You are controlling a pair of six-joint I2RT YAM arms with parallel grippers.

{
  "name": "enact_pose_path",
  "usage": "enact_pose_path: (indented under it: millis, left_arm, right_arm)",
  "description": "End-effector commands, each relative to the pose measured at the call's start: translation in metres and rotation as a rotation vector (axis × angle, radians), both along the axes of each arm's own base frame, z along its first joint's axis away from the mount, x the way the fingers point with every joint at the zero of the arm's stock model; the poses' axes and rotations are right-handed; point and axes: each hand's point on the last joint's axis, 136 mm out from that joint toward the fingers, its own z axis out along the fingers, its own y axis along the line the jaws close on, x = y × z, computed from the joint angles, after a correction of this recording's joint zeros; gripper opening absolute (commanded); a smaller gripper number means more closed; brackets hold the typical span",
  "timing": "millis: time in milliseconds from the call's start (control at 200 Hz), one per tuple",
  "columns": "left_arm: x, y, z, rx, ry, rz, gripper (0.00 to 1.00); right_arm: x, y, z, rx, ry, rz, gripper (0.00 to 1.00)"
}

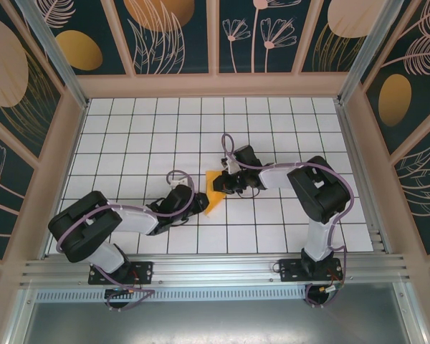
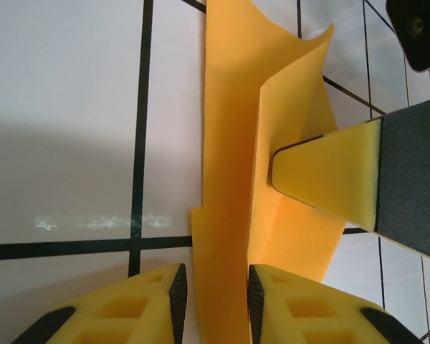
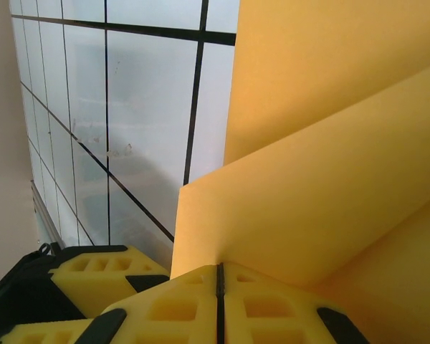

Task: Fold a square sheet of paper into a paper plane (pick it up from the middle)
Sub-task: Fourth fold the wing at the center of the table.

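The sheet of paper (image 1: 213,192) sat just right of the middle of the tiled bench (image 1: 129,129), caught between the two arms, partly folded and standing up off the tiles rather than lying flat. The right pincer (image 1: 226,182) had it: in its own wrist view the right pincer (image 3: 219,276) was closed tight, pad against pad, with a folded layer of the sheet (image 3: 322,186) rising straight out of the seam. The left pincer (image 1: 198,203) was another story. Close up, the left pincer (image 2: 213,294) stood narrowly parted with a strip of the sheet (image 2: 229,129) running between its pads, and a sliver of daylight showed on one side, so that looked like no real grip.

This stuff looked thin, light and floppy. It would bend under its own weight, crumple if squeezed hard, and slide on the smooth tiles. The best hold, I'd judge, was low on the folded ridge, near the centre crease, where doubled layers gave some stiffness.

Plenty was hard to read, though. One yellow finger (image 2: 330,179) of the right pincer covered part of a flap, the sheet's far corner ran out of frame, and from above the arms hid most of the folds, so how many layers were stacked I couldn't tell.
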Motion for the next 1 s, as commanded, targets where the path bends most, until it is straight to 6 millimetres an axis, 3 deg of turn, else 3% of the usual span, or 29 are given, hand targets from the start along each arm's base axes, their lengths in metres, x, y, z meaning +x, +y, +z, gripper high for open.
enact_pose_path:
  millis: [0, 445, 706, 991]
  left_arm:
    - [0.008, -0.003, 0.013, -0.003, -0.03, -0.015, 0.32]
    - [0.025, -0.01, 0.017, -0.056, -0.014, -0.035, 0.26]
    - [0.029, -0.012, 0.005, -0.04, 0.02, -0.035, 0.23]
    - [0.03, -0.019, 0.005, -0.064, 0.009, -0.064, 0.1]
  right_arm:
    - [0.004, 0.003, 0.003, 0.0, -0.02, 0.004, 0.11]
    - [0.003, 0.003, 0.005, 0.0, -0.025, 0.005, 0.11]
    - [0.004, 0.003, 0.007, 0.002, -0.028, 0.006, 0.11]
    - [0.005, 0.003, 0.008, 0.001, -0.032, 0.006, 0.11]
